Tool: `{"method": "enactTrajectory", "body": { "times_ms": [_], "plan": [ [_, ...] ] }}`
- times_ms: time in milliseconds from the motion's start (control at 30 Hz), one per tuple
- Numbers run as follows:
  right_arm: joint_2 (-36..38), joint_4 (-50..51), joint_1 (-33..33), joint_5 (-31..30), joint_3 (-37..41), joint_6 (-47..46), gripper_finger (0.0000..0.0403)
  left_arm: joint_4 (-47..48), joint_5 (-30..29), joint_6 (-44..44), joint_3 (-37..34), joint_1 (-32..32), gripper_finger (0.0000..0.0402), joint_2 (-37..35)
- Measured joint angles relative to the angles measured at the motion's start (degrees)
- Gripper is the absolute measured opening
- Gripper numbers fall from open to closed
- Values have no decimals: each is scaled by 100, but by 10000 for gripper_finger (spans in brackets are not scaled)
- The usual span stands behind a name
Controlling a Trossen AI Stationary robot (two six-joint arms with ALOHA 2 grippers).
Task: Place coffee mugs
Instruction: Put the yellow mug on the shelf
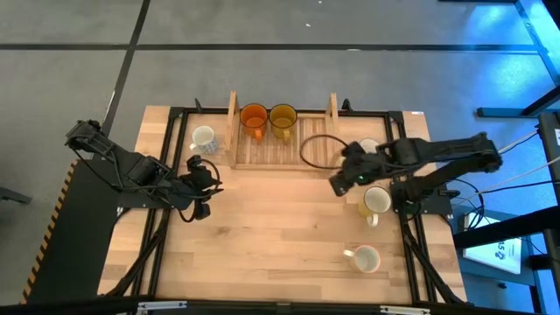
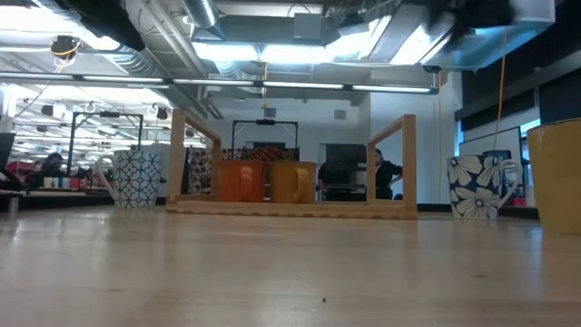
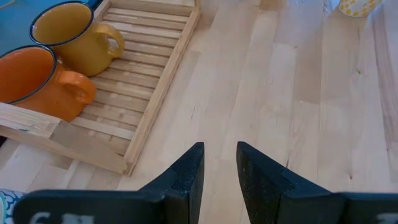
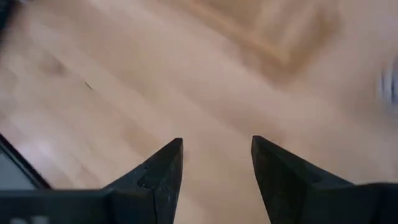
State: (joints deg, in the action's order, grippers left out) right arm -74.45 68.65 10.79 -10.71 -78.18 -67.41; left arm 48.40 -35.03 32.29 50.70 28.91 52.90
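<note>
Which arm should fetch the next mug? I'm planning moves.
Probably right: the right gripper, open and empty, hangs near three mugs, closest the cream mug. The left gripper has only the patterned mug nearby.

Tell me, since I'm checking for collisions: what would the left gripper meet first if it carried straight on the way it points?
Probably nothing soon: ahead of the left gripper lies bare light wooden tabletop. The wooden slatted tray sits off to one side.

You have a matt, pale wood table (image 1: 280, 227), a slatted bare-wood tray (image 3: 155, 81), glossy orange mug (image 3: 37, 81) and amber mug (image 3: 71, 34), matt black claw fingers (image 3: 186, 180).
</note>
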Motion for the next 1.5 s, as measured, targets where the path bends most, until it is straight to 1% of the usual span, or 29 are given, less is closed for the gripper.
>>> {"method": "enactTrajectory", "body": {
  "times_ms": [133, 200, 433, 533, 633, 933, 1000, 1067, 1267, 1300, 1333, 1433, 1500],
  "plan": [
    [244, 328, 329, 599, 496, -1085, 177, -2, 4, 15, 0, 0, 88, 0],
    [250, 427, 479, 792, 679, -1403, 177, -2, 4, 15, 0, 0, 88, 0],
    [187, 664, 575, 912, 1452, -2162, 177, -7, -28, 19, 0, 0, 88, -2],
    [185, 677, 575, 1075, 1735, -2226, 177, -9, -30, 23, 0, 0, 88, -2],
    [185, 546, 577, 1201, 1989, -2078, 177, -8, -28, 26, 0, 0, 88, -2],
    [181, -233, 575, 1331, 2745, -1987, 175, -7, -54, 17, 0, -1, 88, -2],
    [181, -373, 575, 1333, 2849, -2074, 164, -7, -109, 15, 0, 0, 88, -2],
    [181, -473, 575, 1333, 2924, -2088, 140, -7, -149, 15, 0, -1, 88, -2],
    [181, -553, 575, 1313, 3004, -2067, 28, -7, -153, 13, 0, 0, 88, -2],
    [181, -532, 573, 1275, 3005, -2103, 15, -7, -153, 13, 0, -2, 88, -2],
    [183, -528, 568, 1301, 3006, -2067, 11, -7, -153, 11, 0, 0, 88, -2],
    [183, -565, 570, 1293, 2994, -2112, 16, -7, -179, 11, 0, 0, 88, -2],
    [174, -563, 572, 1284, 2886, -2108, 10, -7, -184, 9, 0, -1, 88, -2]
  ]
}}
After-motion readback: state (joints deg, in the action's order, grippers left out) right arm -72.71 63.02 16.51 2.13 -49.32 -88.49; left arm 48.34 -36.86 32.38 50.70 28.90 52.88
